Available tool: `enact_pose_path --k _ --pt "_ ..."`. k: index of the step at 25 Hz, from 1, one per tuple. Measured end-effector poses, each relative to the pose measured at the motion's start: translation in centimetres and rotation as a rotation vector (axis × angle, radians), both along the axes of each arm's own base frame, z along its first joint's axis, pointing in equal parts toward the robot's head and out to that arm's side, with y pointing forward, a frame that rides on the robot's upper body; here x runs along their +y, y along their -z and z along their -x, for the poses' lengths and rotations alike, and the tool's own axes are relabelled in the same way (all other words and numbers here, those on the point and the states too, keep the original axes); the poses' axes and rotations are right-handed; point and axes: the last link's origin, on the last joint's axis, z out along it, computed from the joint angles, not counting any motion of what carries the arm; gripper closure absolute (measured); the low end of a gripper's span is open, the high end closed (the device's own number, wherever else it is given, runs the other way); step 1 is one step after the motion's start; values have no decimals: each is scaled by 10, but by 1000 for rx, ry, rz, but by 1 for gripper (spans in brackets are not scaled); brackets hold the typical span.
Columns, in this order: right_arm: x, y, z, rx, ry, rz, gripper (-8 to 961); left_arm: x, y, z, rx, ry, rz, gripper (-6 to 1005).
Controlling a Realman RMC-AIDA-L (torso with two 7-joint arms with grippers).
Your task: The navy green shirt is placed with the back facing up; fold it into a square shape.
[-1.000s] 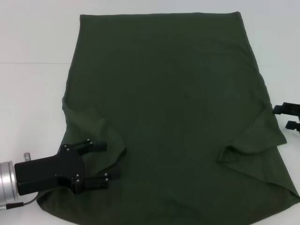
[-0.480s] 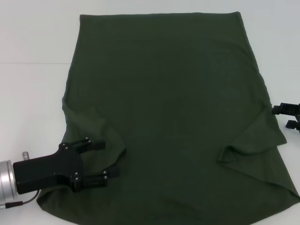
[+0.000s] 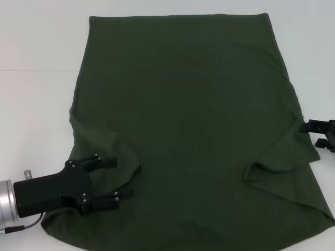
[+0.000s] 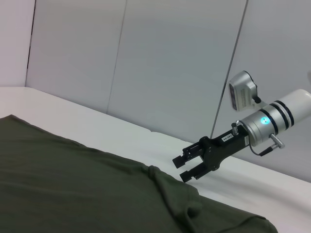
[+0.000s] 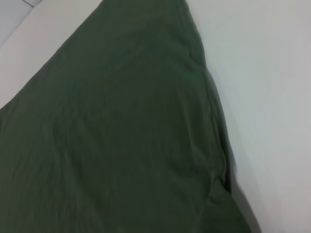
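The work surface is a plain white table (image 3: 36, 104), with pale grey wall panels (image 4: 146, 58) behind it in the left wrist view. The navy green shirt (image 3: 188, 130) lies flat across the middle of the table, spread wide, its straight edge at the far side. Both sleeves are folded inward over the body: one near my left side, one near my right, each forming a slanted flap. The near edge runs unevenly, lower toward the middle.

My left gripper (image 3: 112, 179) sits over the near left corner of the shirt, beside the folded left sleeve, fingers spread apart with nothing between them. Whether the fingertips touch the fabric I cannot tell.

My right gripper (image 3: 320, 133) is at the shirt's right edge, level with the right sleeve fold. In the left wrist view the same gripper (image 4: 187, 166) hangs just above the cloth with its fingers parted, gripping nothing.
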Motion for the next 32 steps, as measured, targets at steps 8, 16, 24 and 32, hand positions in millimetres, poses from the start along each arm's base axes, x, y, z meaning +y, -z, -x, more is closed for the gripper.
enact_pose_path --k 8,16,24,32 --pt "-1 2 1 8 -2 8 174 0 0 0 -1 0 1 122" --pt "1 2 11 63 -22 13 174 -1 0 0 -2 0 1 122" --pt "3 0 24 153 -55 -2 174 -1 0 0 -3 0 2 122" --pt "-16 10 31 245 -89 84 175 0 1 0 -10 -11 -8 123"
